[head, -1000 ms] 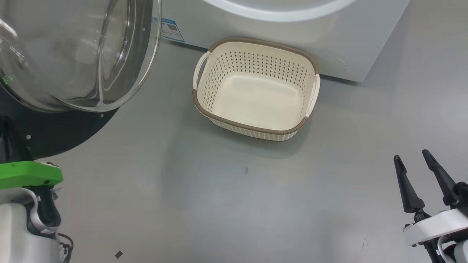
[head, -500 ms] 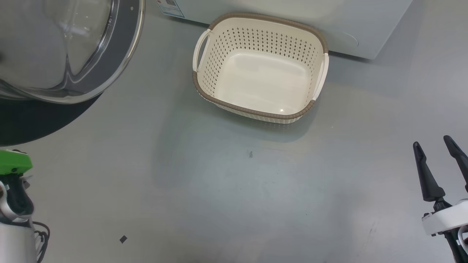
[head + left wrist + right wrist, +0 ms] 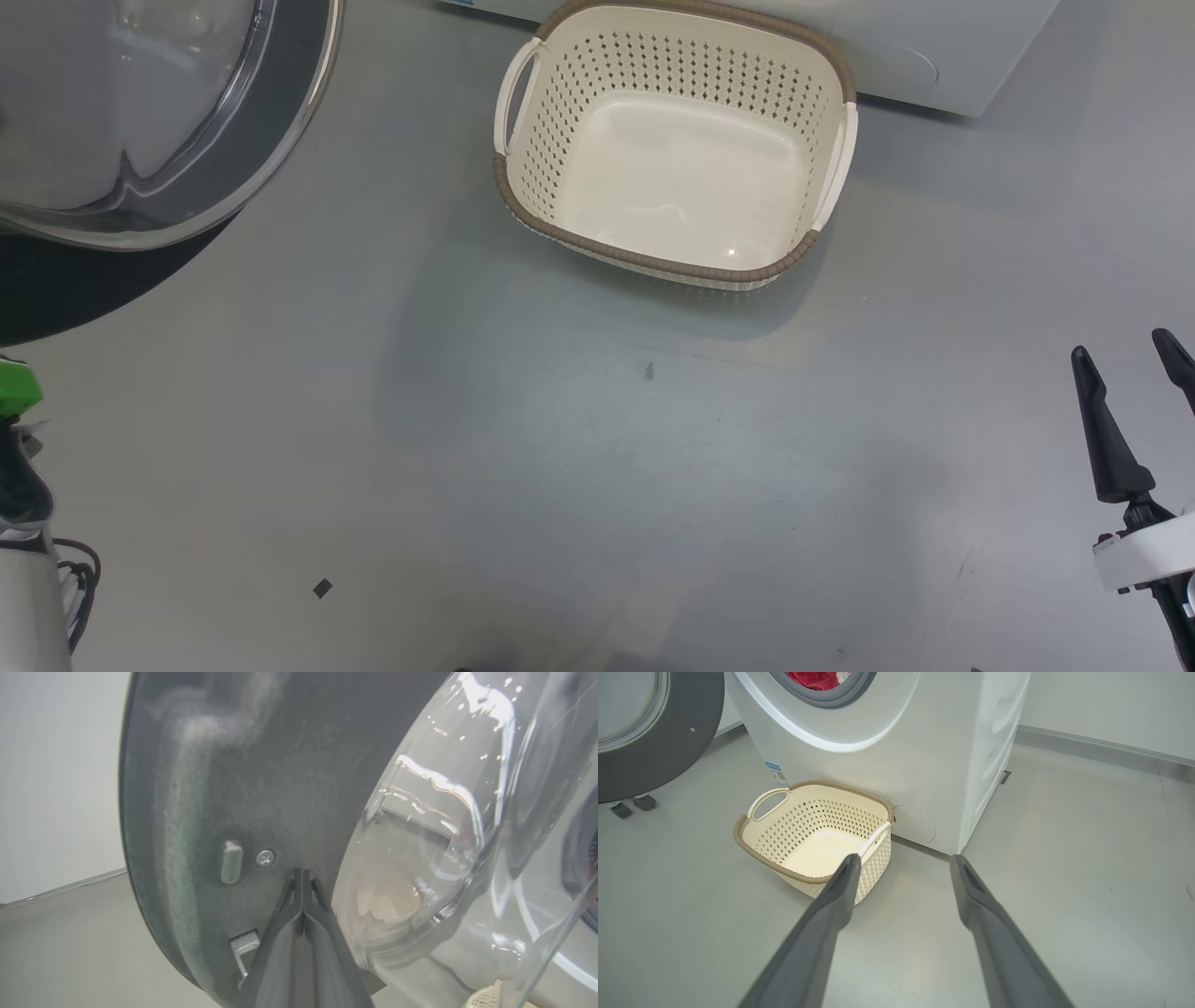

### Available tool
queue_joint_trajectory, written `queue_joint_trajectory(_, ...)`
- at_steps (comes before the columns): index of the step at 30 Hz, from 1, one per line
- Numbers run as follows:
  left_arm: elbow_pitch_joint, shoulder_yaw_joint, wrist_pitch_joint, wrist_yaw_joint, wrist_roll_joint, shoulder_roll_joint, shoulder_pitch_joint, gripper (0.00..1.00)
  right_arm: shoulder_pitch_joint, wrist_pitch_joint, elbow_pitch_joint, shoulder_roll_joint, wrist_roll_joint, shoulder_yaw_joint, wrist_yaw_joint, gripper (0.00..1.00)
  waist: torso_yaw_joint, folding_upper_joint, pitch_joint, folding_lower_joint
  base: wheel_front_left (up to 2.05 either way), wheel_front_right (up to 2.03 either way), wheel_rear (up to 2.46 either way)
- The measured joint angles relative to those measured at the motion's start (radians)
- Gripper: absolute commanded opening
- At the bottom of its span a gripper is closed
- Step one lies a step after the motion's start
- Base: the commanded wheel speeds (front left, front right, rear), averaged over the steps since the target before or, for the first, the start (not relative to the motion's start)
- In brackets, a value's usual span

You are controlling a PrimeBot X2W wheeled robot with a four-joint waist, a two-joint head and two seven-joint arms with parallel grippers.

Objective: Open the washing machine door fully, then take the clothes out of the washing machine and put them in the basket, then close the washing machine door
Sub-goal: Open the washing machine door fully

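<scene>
The washing machine [image 3: 924, 742] stands white at the back, with the red clothes [image 3: 812, 679] showing in its opening. The washing machine door [image 3: 289, 93] hangs swung out at the left, its glass bowl [image 3: 444, 835] bulging towards me. My left gripper [image 3: 303, 872] is shut, holding nothing, with its tips against the door's dark inner face [image 3: 210, 788]. The cream basket [image 3: 653, 261] sits on the floor in front of the machine with nothing in it. My right gripper [image 3: 1122, 345] stands open to the basket's right, well above the floor; its fingers [image 3: 831, 905] frame bare floor and the machine's bottom corner.
Grey floor spreads between me and the basket, with a small black scrap [image 3: 322, 588] and a dark speck [image 3: 648, 371] on it. Two dark feet [image 3: 633, 805] rest below the open door. A wall skirting [image 3: 1087, 746] runs right of the machine. My left arm's green band [image 3: 14, 387] shows.
The head view has shifted, so basket and machine sit higher in the picture. The door shows more of its dark rim. My left arm has slid towards the left edge. The right gripper stays open.
</scene>
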Motion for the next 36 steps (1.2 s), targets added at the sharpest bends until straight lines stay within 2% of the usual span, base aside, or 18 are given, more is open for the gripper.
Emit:
queue_joint_trajectory(9, 0.033, -0.012, 0.000, -0.016, 0.011, -0.001, -0.012, 0.00, 0.000, -0.001, 0.006, 0.010, 0.006, 0.003, 0.000, 1.00, 0.005, 0.0000, -0.013, 0.0000, 0.00, 0.00, 0.00)
queue_joint_trajectory(15, 0.042, -0.033, 0.000, -0.042, 0.033, -0.012, -0.012, 0.00, 0.000, -0.012, 0.028, 0.035, 0.007, 0.020, 0.000, 1.00, 0.006, 0.0000, -0.048, 0.0000, 0.00, 0.00, 0.00)
queue_joint_trajectory(26, 0.015, -0.123, 0.000, -0.101, 0.094, -0.072, 0.003, 0.00, -0.001, -0.034, 0.090, 0.087, 0.016, 0.035, 0.000, 1.00, -0.004, 0.0000, -0.162, 0.0000, 0.00, 0.00, 0.00)
queue_joint_trajectory(36, -0.017, -0.172, 0.000, -0.140, 0.128, -0.074, 0.112, 0.00, -0.005, -0.045, 0.127, 0.125, 0.026, 0.034, -0.001, 1.00, -0.036, 0.0000, -0.261, -0.0001, 0.00, 0.00, 0.00)
